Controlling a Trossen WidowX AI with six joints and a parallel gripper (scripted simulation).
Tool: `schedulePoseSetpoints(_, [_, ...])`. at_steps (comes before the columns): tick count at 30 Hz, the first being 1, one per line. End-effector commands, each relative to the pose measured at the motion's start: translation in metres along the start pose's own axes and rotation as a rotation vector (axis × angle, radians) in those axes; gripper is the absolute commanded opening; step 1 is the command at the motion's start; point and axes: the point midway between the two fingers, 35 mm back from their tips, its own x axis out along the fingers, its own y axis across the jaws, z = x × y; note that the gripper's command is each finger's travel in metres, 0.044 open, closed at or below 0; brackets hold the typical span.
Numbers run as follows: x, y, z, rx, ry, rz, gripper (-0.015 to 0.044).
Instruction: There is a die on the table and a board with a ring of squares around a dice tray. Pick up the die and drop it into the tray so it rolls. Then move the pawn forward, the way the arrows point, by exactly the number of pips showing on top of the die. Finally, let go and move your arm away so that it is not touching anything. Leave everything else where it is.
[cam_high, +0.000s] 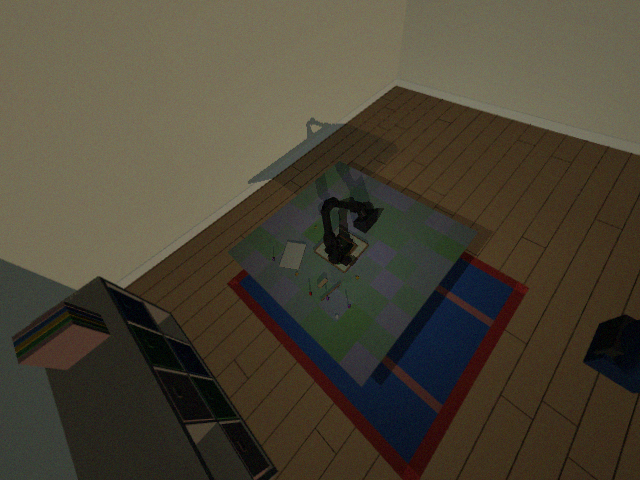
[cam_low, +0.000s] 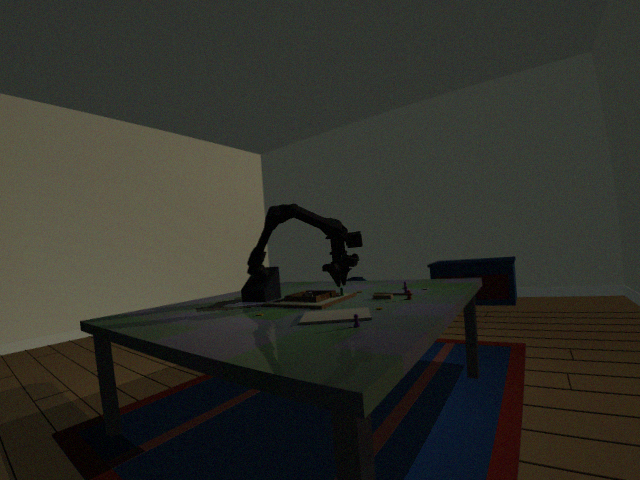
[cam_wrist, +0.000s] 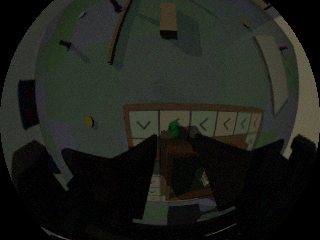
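The green pawn (cam_low: 341, 291) (cam_wrist: 174, 129) stands on the board (cam_low: 338, 301) (cam_wrist: 195, 106), on the square beside the corner square in the outer row. My gripper (cam_low: 340, 285) (cam_wrist: 176, 138) is partly open, pointing down, with its fingertips just above the pawn; nothing is held. In the wrist view the fingertips lie on either side of the pawn's lower part. The pale die (cam_wrist: 205, 179) lies inside the dark tray, whose brown wall (cam_low: 325, 296) (cam_wrist: 187, 195) partly shows behind the fingers. The die's pips are too dark and small to read.
Beyond the board lie a tan block (cam_wrist: 169, 20) (cam_low: 383, 296), a brown stick (cam_wrist: 116, 35) and a white slab (cam_wrist: 272, 70) (cam_high: 293, 255) (cam_low: 336, 315). Purple figures (cam_wrist: 65, 45) (cam_low: 356, 321) and yellow discs (cam_wrist: 89, 121) (cam_low: 259, 314) are scattered around.
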Motion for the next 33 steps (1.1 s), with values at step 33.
schedulePoseSetpoints(33, [0.027, -0.001, -0.001, -0.006, 0.002, -0.007, 0.0000])
